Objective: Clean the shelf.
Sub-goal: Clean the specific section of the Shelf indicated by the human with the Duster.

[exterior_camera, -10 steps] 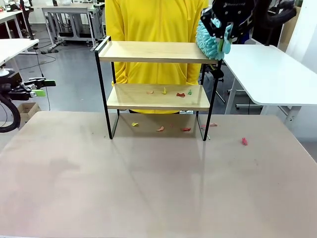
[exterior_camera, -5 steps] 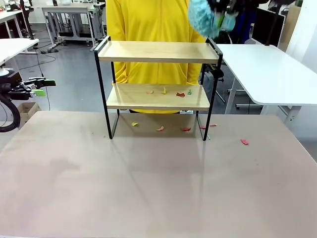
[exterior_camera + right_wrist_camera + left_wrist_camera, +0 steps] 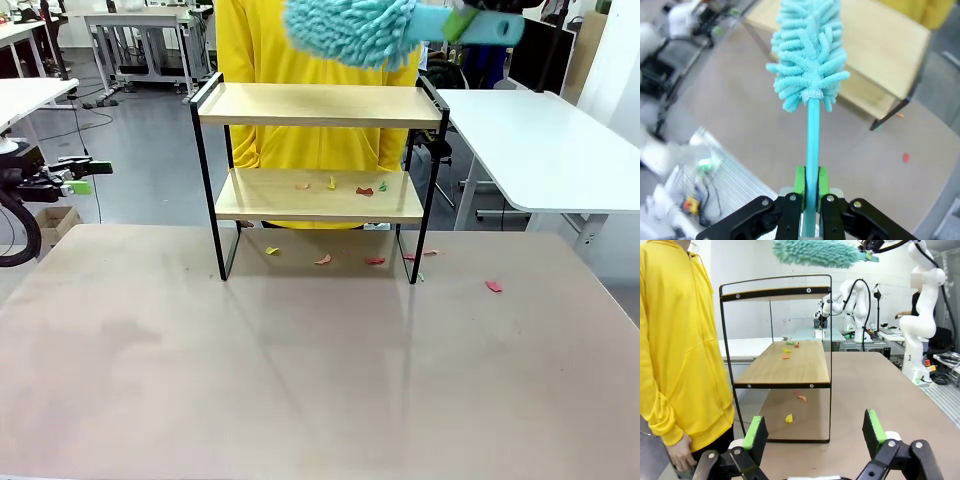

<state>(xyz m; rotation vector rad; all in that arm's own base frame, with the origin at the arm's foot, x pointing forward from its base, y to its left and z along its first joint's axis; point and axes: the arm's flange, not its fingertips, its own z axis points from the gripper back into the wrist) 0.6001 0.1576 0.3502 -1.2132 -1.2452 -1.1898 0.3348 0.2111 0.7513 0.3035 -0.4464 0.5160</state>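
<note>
The shelf (image 3: 320,104) stands at the table's far side, its top board bare and several coloured paper scraps (image 3: 365,190) lying on its lower board. More scraps (image 3: 323,260) sit on the table beneath it and beside it. A fluffy teal duster (image 3: 350,28) hangs level above the top board, clear of it. My right gripper (image 3: 809,187) is shut on the duster's teal handle (image 3: 812,135), and the duster head (image 3: 810,55) points at the shelf (image 3: 880,45). My left gripper (image 3: 815,432) is open and empty, off the table's left side (image 3: 75,182), facing the shelf's end (image 3: 782,362).
A person in a yellow top (image 3: 310,40) stands right behind the shelf, seen beside it (image 3: 675,340) in the left wrist view. A white table (image 3: 540,140) is at the right. One pink scrap (image 3: 493,286) lies on the table (image 3: 300,380) to the right.
The duster has left the right end of the top board, risen, and swung left. It now lies level above the shelf. My left arm has not moved.
</note>
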